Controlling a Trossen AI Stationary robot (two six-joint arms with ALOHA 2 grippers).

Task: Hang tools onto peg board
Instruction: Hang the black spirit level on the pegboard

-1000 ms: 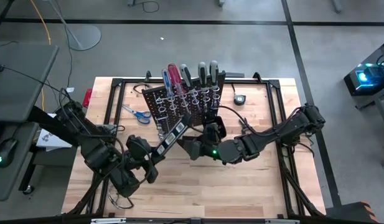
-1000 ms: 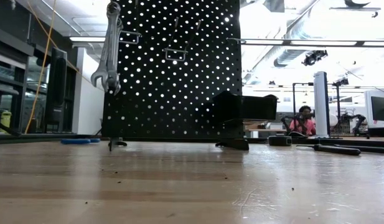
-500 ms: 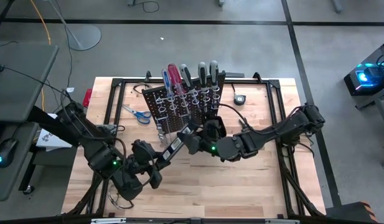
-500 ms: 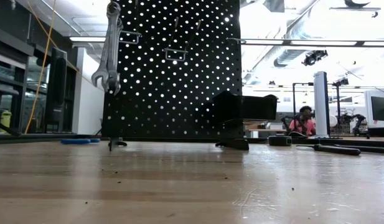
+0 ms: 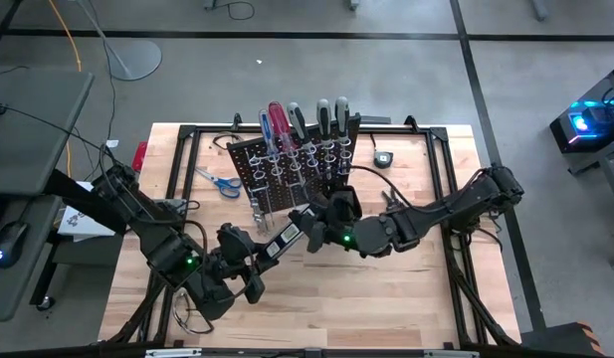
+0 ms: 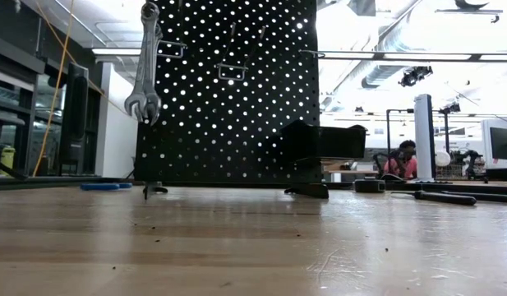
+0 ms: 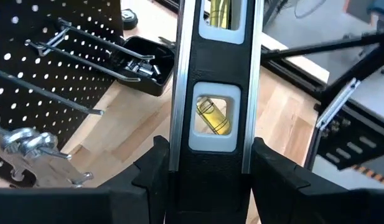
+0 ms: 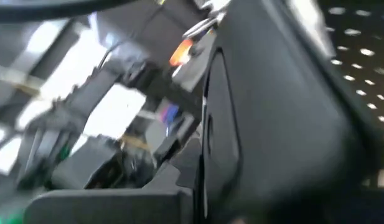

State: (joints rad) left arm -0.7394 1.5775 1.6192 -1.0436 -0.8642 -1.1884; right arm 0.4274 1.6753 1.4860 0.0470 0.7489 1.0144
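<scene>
Both grippers (image 5: 255, 261) (image 5: 305, 221) grip the level (image 5: 279, 242) just beside the peg board (image 5: 287, 164).

The wooden table (image 5: 386, 288) is carrying the black peg board (image 5: 287, 171), which is standing upright toward the back. Blue-handled scissors (image 5: 219, 182) are lying flat just left of the board, and a small dark tape-measure-looking thing (image 5: 383, 158) is sitting right of it.

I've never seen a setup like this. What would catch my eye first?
Probably the two dark arms meeting mid-table over a spirit level, gripped by the left end effector with the right end effector at its other end. Behind them stands a black peg board with screwdrivers slotted in its top.
</scene>
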